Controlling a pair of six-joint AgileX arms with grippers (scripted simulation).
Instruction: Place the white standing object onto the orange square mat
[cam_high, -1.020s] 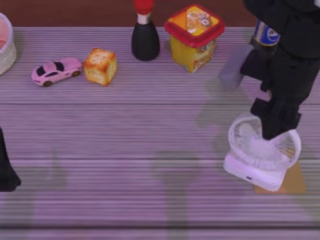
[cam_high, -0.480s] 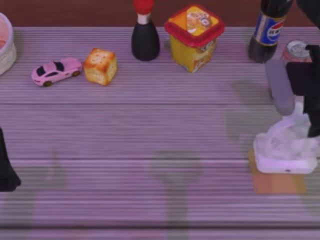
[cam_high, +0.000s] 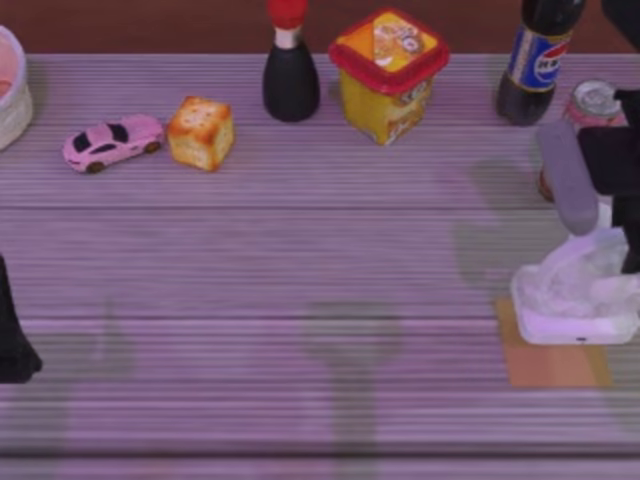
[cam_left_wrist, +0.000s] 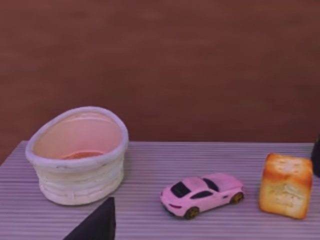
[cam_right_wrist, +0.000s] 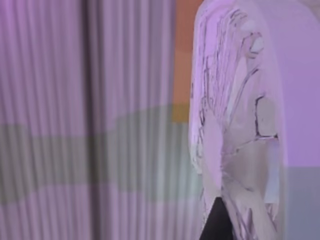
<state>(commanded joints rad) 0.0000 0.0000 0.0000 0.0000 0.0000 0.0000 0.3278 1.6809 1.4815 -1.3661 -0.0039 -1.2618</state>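
Vs 0.5 s ago: almost no change. The white standing object (cam_high: 575, 300) has shifted slightly right and sits a touch more squarely; the right arm has barely moved. Vs 1.0 s ago: the object was tilted and left of the mat with the arm over it; now its rounded-rectangle base lies over the far part of the orange square mat (cam_high: 555, 362), near strip of mat still bare.

Right gripper (cam_high: 628, 230) is at the top view's right edge, against the object's upright slab; can't tell whether its fingers are clamped or let go. Right wrist view: translucent white slab (cam_right_wrist: 240, 125) with faint grille lines takes up the right part of the shot, a thin flat orange patch (cam_right_wrist: 182, 60) beside it on the ribbed table (cam_right_wrist: 75, 125).

Left gripper (cam_high: 12, 340) is parked at the left edge; finger state not visible.

Rest unmoved:
- glossy pink toy car (cam_high: 112, 142)
- toast-coloured cube (cam_high: 201, 132)
- black bottle, red cap (cam_high: 290, 70)
- yellow tub, red lid (cam_high: 388, 72)
- cola bottle (cam_high: 537, 60)
- can (cam_high: 595, 100)
- round ribbed white container (cam_left_wrist: 78, 155)
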